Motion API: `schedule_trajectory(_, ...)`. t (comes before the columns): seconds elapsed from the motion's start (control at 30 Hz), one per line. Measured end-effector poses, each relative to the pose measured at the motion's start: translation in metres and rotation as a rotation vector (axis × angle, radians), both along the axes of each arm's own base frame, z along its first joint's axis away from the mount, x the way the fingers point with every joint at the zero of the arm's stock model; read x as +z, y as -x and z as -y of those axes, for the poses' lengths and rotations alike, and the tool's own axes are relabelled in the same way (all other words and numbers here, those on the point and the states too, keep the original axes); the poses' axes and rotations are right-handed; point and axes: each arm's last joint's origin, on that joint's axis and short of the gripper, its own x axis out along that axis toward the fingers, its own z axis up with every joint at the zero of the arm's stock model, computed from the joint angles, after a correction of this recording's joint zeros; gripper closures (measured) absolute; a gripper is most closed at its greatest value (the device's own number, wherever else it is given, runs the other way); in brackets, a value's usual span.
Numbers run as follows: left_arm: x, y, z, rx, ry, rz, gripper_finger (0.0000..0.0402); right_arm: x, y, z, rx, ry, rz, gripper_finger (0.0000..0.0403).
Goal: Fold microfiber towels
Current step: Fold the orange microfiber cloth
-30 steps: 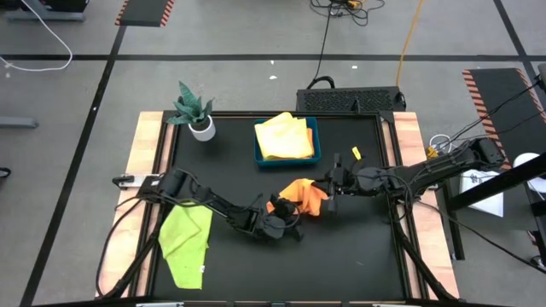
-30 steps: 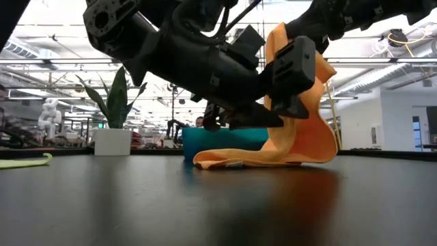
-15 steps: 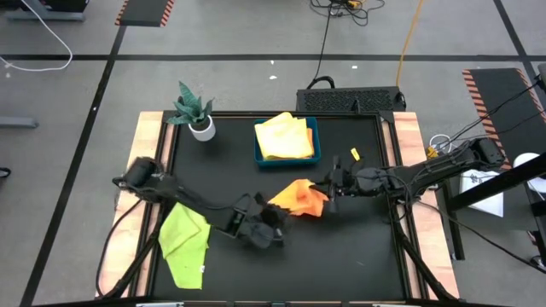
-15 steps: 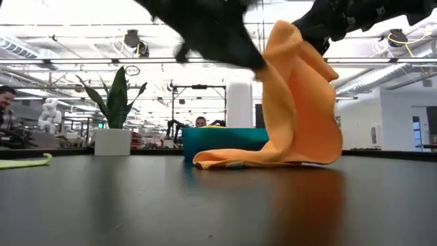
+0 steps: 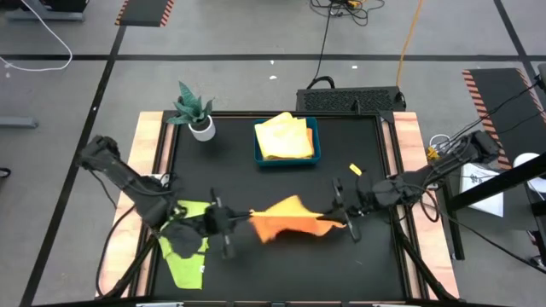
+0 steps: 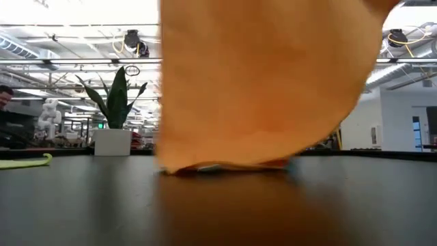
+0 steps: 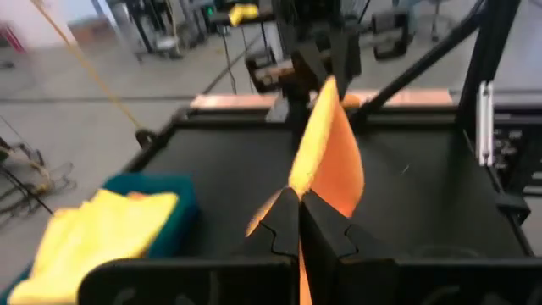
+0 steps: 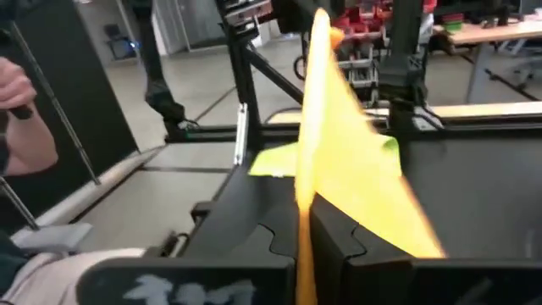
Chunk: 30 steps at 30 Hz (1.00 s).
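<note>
Stretching taut above the desk (image 5: 281, 264) front, the orange towel (image 5: 290, 219) spans left end effector (image 5: 229, 222) and right end effector (image 5: 344, 213), each clamped on an edge. Overhead shows the lime towel (image 5: 186, 251) and, farther back, yellow towels (image 5: 284, 137) in the tray (image 5: 287, 160).

Towel (image 5: 290, 220) stretched between left hand (image 5: 241, 216) and right hand (image 5: 343, 223); tray (image 5: 316, 141) behind; plant (image 5: 194, 109) left of tray.

potted plant (image 5: 194, 112), blue tray (image 5: 258, 157), perhaps yellow tag (image 5: 355, 169)
</note>
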Motion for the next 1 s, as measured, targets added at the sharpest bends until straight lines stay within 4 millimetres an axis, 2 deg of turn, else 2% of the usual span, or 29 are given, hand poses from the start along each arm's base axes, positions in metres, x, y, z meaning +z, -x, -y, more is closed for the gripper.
schedule_trajectory(0.1, 0.007, 0.012, 0.005, -0.007, -0.019, 0.023, 0.0401, -0.010, 0.001, -0.003, -0.019, 0.082, -0.075, 0.0399)
schedule_trajectory(0.2, 0.004, 0.011, 0.006, -0.006, -0.033, 0.014, 0.0401, -0.031, -0.002, -0.003, -0.059, 0.132, -0.183, 0.0399)
schedule_trajectory(0.43, -0.041, -0.031, -0.006, 0.025, -0.042, -0.169, 0.0401, -0.081, -0.012, 0.004, -0.136, 0.226, -0.373, 0.0392)
schedule_trajectory(0.6, -0.068, -0.051, -0.024, 0.070, -0.022, -0.299, 0.0401, -0.112, -0.014, 0.009, -0.235, 0.403, -0.466, 0.0351)
schedule_trajectory(0.77, -0.077, -0.060, -0.041, 0.094, -0.004, -0.368, 0.0401, -0.127, -0.012, 0.018, -0.351, 0.483, -0.517, 0.0295)
schedule_trajectory(1.0, -0.082, -0.065, -0.068, 0.164, -0.009, -0.448, 0.0400, -0.128, -0.011, 0.021, -0.391, 0.473, -0.501, 0.0246)
